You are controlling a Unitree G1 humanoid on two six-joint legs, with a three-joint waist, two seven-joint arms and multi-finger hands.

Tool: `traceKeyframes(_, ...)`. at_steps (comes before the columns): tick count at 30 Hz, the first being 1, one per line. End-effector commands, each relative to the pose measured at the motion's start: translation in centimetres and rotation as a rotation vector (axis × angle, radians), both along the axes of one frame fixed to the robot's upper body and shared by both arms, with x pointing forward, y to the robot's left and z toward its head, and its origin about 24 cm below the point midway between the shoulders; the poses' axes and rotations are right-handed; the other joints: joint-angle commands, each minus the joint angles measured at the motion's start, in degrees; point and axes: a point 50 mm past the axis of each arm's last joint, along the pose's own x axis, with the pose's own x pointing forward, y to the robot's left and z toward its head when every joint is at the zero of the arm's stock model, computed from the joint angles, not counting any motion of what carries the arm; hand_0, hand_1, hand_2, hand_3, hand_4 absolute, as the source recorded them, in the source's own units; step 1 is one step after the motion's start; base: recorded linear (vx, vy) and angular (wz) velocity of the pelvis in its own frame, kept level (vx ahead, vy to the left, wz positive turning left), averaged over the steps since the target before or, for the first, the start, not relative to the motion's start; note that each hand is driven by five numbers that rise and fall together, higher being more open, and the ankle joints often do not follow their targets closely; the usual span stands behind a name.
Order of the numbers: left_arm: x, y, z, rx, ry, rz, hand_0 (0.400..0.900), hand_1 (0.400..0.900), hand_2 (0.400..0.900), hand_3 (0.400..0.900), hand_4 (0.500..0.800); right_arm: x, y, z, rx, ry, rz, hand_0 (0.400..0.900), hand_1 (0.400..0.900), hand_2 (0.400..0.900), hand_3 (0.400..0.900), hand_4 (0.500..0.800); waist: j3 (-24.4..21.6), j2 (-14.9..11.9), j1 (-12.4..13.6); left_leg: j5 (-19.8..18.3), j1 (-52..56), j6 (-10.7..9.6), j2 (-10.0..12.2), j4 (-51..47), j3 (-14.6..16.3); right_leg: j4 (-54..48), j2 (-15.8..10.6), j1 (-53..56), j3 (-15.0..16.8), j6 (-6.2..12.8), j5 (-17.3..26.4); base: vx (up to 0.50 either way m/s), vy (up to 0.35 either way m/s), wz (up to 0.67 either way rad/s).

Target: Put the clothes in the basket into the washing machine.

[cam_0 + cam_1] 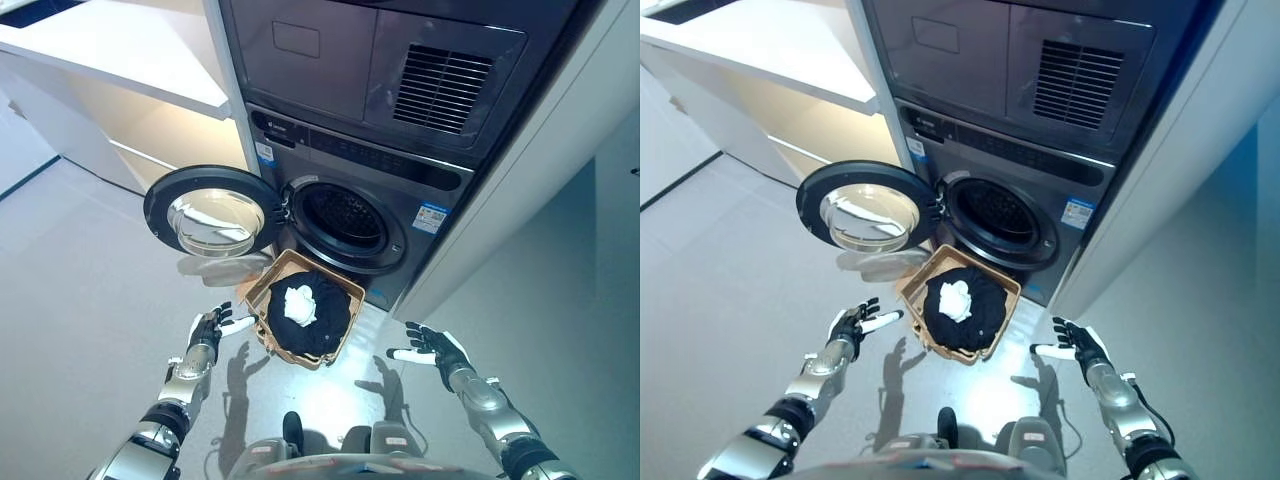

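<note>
The basket [255, 292] between the two hands looks like woven brown wicker. Soft black cloth [325, 325] and white cloth [299, 304] fill it. Beyond the hands, the washing machine [400, 190] is smooth grey metal, its door [212, 211] shiny glass.

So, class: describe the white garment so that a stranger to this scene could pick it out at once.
Find the washing machine with its round door swung open. On the floor just before its drum stands a brown basket. The white garment lies bunched on top, the only pale piece among the dark clothes.
</note>
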Motion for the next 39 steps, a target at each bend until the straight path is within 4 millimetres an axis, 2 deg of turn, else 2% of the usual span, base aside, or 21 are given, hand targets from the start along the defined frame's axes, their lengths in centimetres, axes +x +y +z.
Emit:
traceKeyframes(1, 3.4, 1.3, 3.7, 0.179, -0.165, -0.058, 0.9, 0.9, 0.9, 0.9, 0.8, 2.5, 0.3, 2.3, -0.01, -0.149, 0.027, 0.9, 0.9, 0.9, 0.9, 0.8, 0.46, -0.49, -0.83, -2.09, -4.61, -1.41, 0.28, 4.9, -2.75, -9.32, -3.1, 1.77, -2.8, 1.28, 12.07, -0.02, 0.008, -0.11)
traceKeyframes(4, 5.0, 0.7, 4.8, 0.297, -0.193, -0.098, 0.9, 0.9, 0.9, 0.9, 0.8, 4.4, 0.7, 3.6, -0.026, -0.216, 0.043, 0.9, 0.9, 0.9, 0.9, 0.8, 3.28, -1.78, -1.51, -2.7, -6.0, -2.29, 0.54, 5.64, -2.45, -18.18, -3.39, -1.26, -4.41, 2.38, 12.88, -0.05, -0.045, -0.03)
traceKeyframes(6, 6.2, 0.6, 5.8, 0.379, -0.219, -0.093, 0.9, 0.9, 0.9, 0.9, 0.8, 5.5, 1.0, 4.6, -0.038, -0.264, 0.055, 0.9, 0.9, 0.9, 0.9, 0.8, 4.88, -2.82, -2.03, -2.86, -7.01, -2.74, 0.64, 5.79, -2.53, -22.94, -2.81, -2.67, -4.19, 2.99, 14.35, -0.05, -0.092, 0.05)
traceKeyframes(7, 6.7, 0.5, 6.3, 0.415, -0.234, -0.103, 0.9, 0.9, 0.9, 0.9, 0.8, 5.6, 1.1, 4.9, -0.042, -0.284, 0.053, 0.9, 0.9, 0.9, 0.9, 0.8, 5.24, -3.32, -2.33, -2.86, -7.83, -2.95, 0.57, 6.21, -2.86, -24.1, -2.24, -2.34, -3.08, 3.19, 14.34, -0.03, -0.1, 0.08)
traceKeyframes(12, 8.7, 0.0, 8.4, 0.529, -0.306, -0.088, 0.9, 0.9, 0.9, 0.9, 0.8, 6.2, 0.7, 6.2, -0.067, -0.36, 0.037, 0.9, 0.9, 0.9, 0.9, 0.8, 6.82, -4.7, -3.05, -1.67, -11.99, -3.96, 1.94, 5.63, -2.74, -26.61, -0.33, -5.0, -3.18, 3.14, 15.7, -0.05, -0.096, -0.07)
traceKeyframes(16, 10.8, -0.4, 10.8, 0.609, -0.375, -0.064, 0.9, 0.9, 0.9, 0.9, 0.8, 7.3, 0.9, 7.7, -0.089, -0.442, 0.027, 0.9, 0.9, 0.9, 0.9, 0.8, 9.38, -4.84, -4.28, -1.22, -17.45, -4.24, 2.55, 7.48, -3.38, -25.16, 0.41, -10.05, -3.15, 2.77, 15.62, -0.1, -0.065, -0.07)
traceKeyframes(20, 12.1, 0.1, 13.1, 0.696, -0.42, -0.031, 0.9, 0.9, 0.9, 0.9, 0.8, 8.0, 0.8, 9.2, -0.106, -0.52, 0.025, 0.9, 0.9, 0.9, 0.9, 0.8, 11.5, -4.48, -5.79, -1.45, -21.8, -4.4, 2.75, 9.7, -3.28, -23.2, 0.58, -14.6, -2.72, 2.57, 15.6, -0.05, -0.012, -0.1)
traceKeyframes(24, 12.9, 0.8, 14.6, 0.704, -0.444, 0.023, 0.9, 0.9, 0.9, 0.9, 0.8, 7.9, 0.5, 9.9, -0.115, -0.561, 0.014, 0.9, 0.9, 0.9, 0.9, 0.8, 12.15, -3.74, -7.02, -2.1, -26.51, -4.48, 3.16, 12.08, -2.85, -21.23, 0.78, -19.39, -2.13, 2.51, 15.57, -0.02, 0.004, -0.12)
traceKeyframes(28, 13.2, 1.1, 15.5, 0.718, -0.469, 0.037, 0.9, 0.9, 0.9, 0.9, 0.8, 7.5, 0.0, 9.7, -0.122, -0.565, 0.0, 0.9, 0.9, 0.9, 0.9, 0.8, 11.48, -3.26, -8.28, -3.28, -31.13, -4.26, 3.2, 15.0, -2.64, -19.49, 0.89, -23.87, -1.04, 2.46, 15.39, 0.01, 0.011, -0.12)
traceKeyframes(35, 13.7, 1.5, 17.1, 0.837, -0.519, 0.054, 0.9, 0.9, 0.9, 0.9, 0.8, 6.9, -0.8, 10.0, -0.141, -0.598, -0.029, 0.9, 0.9, 0.9, 0.9, 0.8, 9.77, -2.44, -9.47, -4.85, -36.7, -3.82, 3.19, 17.89, -2.18, -18.04, 0.88, -28.99, -0.27, 2.59, 15.19, 0.02, 0.016, -0.09)
traceKeyframes(39, 14.2, 2.1, 18.7, 0.877, -0.539, 0.09, 0.9, 0.9, 0.9, 0.9, 0.8, 6.9, -1.2, 10.8, -0.145, -0.639, -0.043, 0.9, 0.9, 0.9, 0.9, 0.8, 9.23, -2.14, -10.38, -6.17, -41.25, -3.57, 3.22, 21.06, -2.43, -16.23, 0.9, -33.08, 0.46, 2.46, 14.58, 0.0, 0.0, 0.0)
